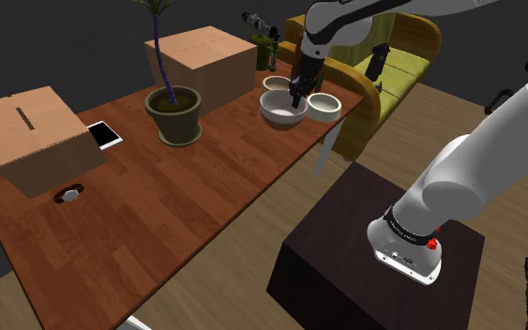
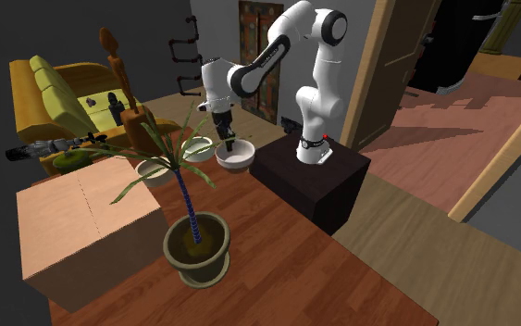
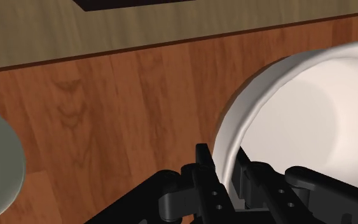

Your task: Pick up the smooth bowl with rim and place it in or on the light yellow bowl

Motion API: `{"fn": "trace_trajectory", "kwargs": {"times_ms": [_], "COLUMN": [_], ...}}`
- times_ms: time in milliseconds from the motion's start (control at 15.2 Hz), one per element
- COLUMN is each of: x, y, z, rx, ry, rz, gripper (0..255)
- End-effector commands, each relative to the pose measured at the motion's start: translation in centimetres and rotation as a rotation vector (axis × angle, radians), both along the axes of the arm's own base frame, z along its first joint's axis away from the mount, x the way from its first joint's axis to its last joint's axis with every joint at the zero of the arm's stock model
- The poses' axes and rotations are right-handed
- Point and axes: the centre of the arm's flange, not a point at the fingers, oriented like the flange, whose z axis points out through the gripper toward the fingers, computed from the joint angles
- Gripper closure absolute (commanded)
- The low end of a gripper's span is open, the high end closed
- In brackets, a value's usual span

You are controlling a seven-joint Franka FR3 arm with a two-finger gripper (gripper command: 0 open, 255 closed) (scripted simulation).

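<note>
Clasping its rim, the fingers [image 3: 203,170] hold the white bowl [image 3: 298,121].

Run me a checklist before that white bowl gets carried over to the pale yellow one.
1. Grip: ok. The pincer is shut on the rim of the white rimmed bowl, one finger inside and one outside.
2. Bowl lifted off the wooden table: cannot tell. It looks on or just above the surface.
3. Light yellow bowl free to receive: ok. Nothing lies inside it.
4. Target position: ok. It stands upright right beside the white rimmed bowl, on the shoulder view's right.
5. Clearance from the third bowl: cannot tell. It sits close behind the held one.
</note>
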Motion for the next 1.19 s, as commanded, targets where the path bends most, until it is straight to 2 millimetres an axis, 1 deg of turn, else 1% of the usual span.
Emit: {"fn": "trace_trajectory", "kwargs": {"times_ms": [0, 1122], "x": [0.2, 0.7], "y": [-2.6, -25.0], "z": [0.3, 1.1], "rx": [0.0, 0.0], "ry": [0.0, 0.0], "rz": [0.002, 0.002], "gripper": [255, 255]}}
